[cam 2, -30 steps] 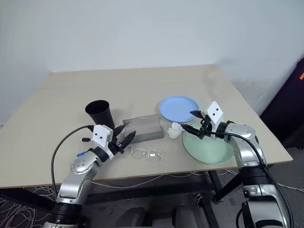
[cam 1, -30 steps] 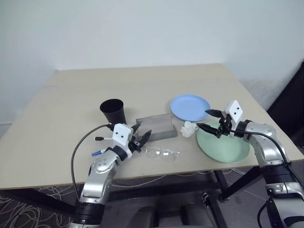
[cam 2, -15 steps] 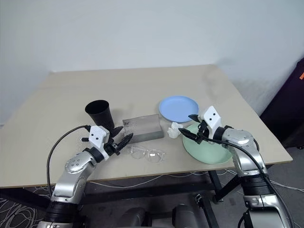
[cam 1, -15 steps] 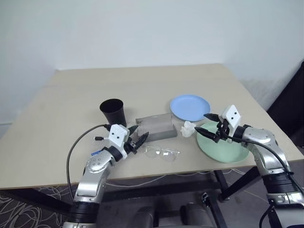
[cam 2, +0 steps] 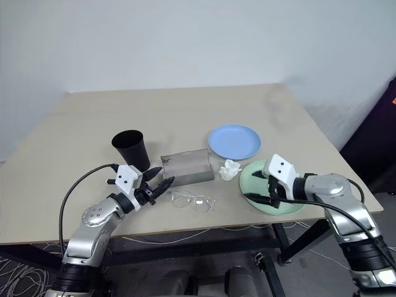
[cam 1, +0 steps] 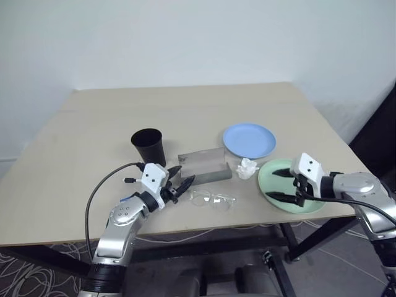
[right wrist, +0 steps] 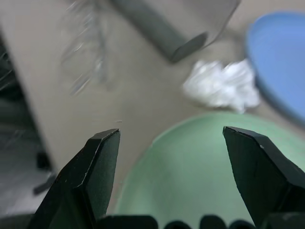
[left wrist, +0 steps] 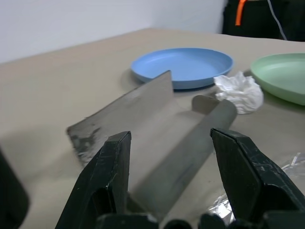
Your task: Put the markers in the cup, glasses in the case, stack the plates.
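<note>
A beige table [cam 1: 185, 111] holds everything. The black cup [cam 1: 148, 145] stands left of centre. Just right of it lies the grey case [cam 1: 204, 165], its lid raised. The clear glasses [cam 1: 212, 199] lie on the table in front of the case, not yet inside. A crumpled white tissue [cam 1: 247, 167] sits between the case and the plates. The blue plate [cam 1: 249, 140] lies farther back and the green plate [cam 1: 291, 184] nearer, side by side and just apart, not stacked. One marker [cam 1: 129, 180] shows its dark cap beside the left arm, and a blue tip shows just below it; both lie on the table, outside the cup.

The left pincer [cam 1: 179, 182] hovers open and empty just in front of the case's near-left corner, pointing at it. It has hardly moved over the last second.

The change is on the right. A second ago the right pincer [cam 1: 283, 184] was raised over the gap between the two plates. It has since drawn back towards the robot and tipped downward. It now sits low over the green plate's near part, jaws wide apart and empty; the wrist view shows the plate between the fingers [right wrist: 95, 164].

This suggests the robot is lining up to grip the green plate's rim, probably to begin stacking. No part of the task looks finished yet.
</note>
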Motion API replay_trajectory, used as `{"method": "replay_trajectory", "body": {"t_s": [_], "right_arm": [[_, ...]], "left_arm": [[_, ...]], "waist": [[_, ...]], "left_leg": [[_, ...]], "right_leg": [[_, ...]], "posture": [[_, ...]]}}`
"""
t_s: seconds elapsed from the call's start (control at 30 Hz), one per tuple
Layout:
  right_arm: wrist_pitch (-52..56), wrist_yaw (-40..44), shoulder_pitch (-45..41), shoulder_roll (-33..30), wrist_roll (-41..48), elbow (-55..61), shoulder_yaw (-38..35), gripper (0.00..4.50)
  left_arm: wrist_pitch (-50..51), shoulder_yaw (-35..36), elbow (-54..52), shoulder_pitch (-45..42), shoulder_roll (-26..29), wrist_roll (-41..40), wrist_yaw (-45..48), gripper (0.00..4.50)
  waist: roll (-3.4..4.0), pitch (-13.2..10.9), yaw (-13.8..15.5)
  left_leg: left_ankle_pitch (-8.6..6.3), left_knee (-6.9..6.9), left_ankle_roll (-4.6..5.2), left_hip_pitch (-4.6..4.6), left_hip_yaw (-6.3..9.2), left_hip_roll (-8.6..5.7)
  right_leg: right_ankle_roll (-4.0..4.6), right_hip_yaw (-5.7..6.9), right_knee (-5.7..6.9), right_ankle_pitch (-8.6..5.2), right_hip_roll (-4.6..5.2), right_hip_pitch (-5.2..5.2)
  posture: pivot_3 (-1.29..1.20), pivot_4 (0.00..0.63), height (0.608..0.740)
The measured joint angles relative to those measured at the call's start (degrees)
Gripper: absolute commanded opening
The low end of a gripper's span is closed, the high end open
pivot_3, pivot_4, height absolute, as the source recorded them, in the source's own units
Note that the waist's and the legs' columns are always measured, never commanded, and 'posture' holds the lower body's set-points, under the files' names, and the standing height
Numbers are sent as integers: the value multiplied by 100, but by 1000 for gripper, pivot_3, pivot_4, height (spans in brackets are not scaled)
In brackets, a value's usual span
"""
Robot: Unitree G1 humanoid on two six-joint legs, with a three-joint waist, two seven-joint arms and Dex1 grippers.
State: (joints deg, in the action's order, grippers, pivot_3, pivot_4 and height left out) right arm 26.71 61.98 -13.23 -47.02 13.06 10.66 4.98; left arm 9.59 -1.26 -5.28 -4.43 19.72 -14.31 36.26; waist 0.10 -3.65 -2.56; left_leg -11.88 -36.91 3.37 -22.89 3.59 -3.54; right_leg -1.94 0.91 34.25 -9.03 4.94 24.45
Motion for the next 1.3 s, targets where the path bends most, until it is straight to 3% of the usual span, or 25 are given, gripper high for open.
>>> {"method": "replay_trajectory", "body": {"t_s": [0.23,0.57,1.3], "right_arm": [[126,131,254,-211,-36,343,208,3752],[395,-294,248,-277,-641,340,703,3752],[780,-489,245,-204,-652,441,807,3752]], "left_arm": [[2,-104,6,-95,-7,0,137,2766],[13,-359,7,-150,-62,0,300,2766],[36,-436,7,-150,-134,3,294,2766]], "waist": [[2,0,2],[1,0,6],[0,1,48]], "left_leg": [[-2,0,0,-15,4,16],[-13,-1,1,-16,7,12],[-21,-3,3,1,-1,10]], "right_leg": [[-1,47,-43,1,7,-4],[-1,51,-42,1,10,-1],[-2,44,-38,3,5,-11]], "posture": [[0,0,740],[0,0,740],[0,0,740]]}}
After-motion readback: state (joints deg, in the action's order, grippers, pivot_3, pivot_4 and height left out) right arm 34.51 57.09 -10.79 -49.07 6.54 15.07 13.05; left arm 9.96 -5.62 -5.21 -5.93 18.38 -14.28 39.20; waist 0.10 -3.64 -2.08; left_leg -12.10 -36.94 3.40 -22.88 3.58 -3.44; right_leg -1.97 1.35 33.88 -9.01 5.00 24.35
